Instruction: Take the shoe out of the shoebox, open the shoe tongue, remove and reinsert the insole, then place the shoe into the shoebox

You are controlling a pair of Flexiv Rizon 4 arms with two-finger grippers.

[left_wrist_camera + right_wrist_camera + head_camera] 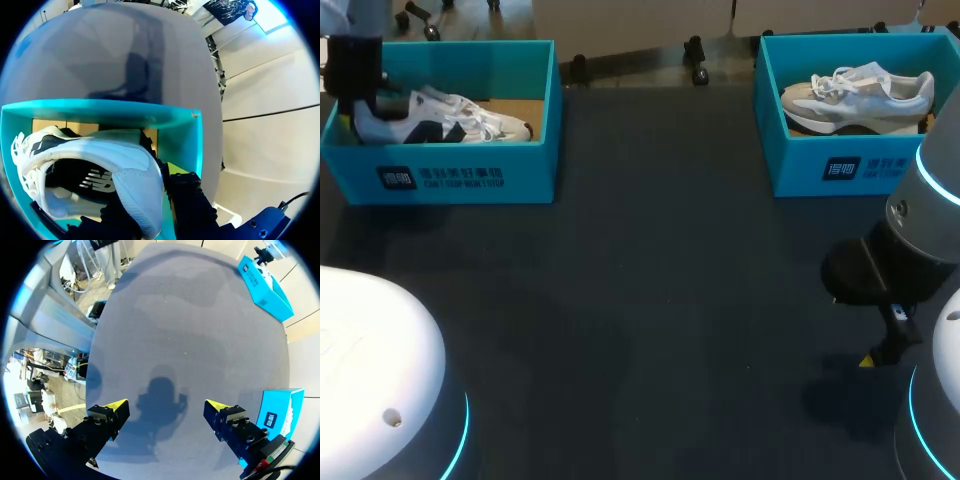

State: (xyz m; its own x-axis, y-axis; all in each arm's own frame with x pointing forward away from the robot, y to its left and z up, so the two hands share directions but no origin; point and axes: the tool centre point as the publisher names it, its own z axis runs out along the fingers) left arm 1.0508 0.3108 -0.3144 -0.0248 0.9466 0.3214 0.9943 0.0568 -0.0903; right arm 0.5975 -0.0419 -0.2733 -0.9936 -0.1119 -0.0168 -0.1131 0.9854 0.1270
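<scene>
A white and navy shoe (pixel 450 118) lies in the teal shoebox (pixel 450 175) at the far left of the table. My left gripper (pixel 355 85) is down at the heel end of that box. In the left wrist view the gripper (pixel 150 200) is shut on the heel collar of the shoe (pixel 100 160), one finger inside the opening and the other outside, against the box's wall (pixel 125 115). My right gripper (pixel 880 340) hangs open over the bare table at the near right. Its yellow tips are wide apart, with nothing between them (pixel 165 407).
A second teal shoebox (pixel 840 170) at the far right holds a grey and white shoe (pixel 860 95). It stands beside my right gripper in the right wrist view (pixel 280 410). Dark table surface (pixel 650 300) lies between the boxes and in front of them.
</scene>
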